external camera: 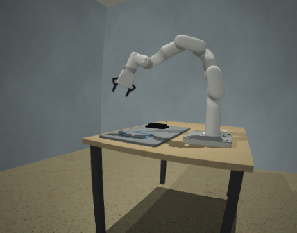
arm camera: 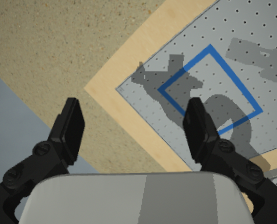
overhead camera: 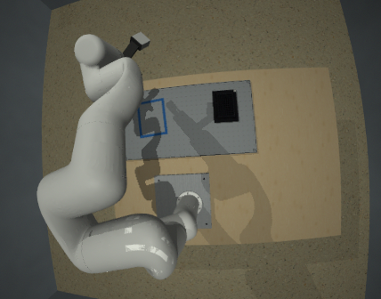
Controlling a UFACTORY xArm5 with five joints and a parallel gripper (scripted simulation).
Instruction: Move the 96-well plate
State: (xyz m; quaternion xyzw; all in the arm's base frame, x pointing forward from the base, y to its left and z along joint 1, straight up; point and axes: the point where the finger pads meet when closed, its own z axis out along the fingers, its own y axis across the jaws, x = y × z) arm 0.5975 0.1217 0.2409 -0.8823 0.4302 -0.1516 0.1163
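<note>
The black 96-well plate point(overhead camera: 225, 106) sits in its nest at the right end of the grey deck point(overhead camera: 191, 120); it also shows in the side view point(external camera: 157, 125). The blue taped outline B1 point(overhead camera: 152, 117) is at the deck's left end and shows in the side view point(external camera: 138, 134) and in the wrist view point(arm camera: 210, 91). My gripper point(external camera: 121, 89) is open and empty, high above the table near its left edge, far from the plate. In the wrist view the fingers stand wide apart above the table's corner. The arm hides part of the gripper in the top view.
The arm's base plate point(overhead camera: 183, 198) is bolted to the wooden table point(external camera: 173, 145) in front of the deck. The table edge and the floor lie under the gripper. Arm shadows fall across the deck.
</note>
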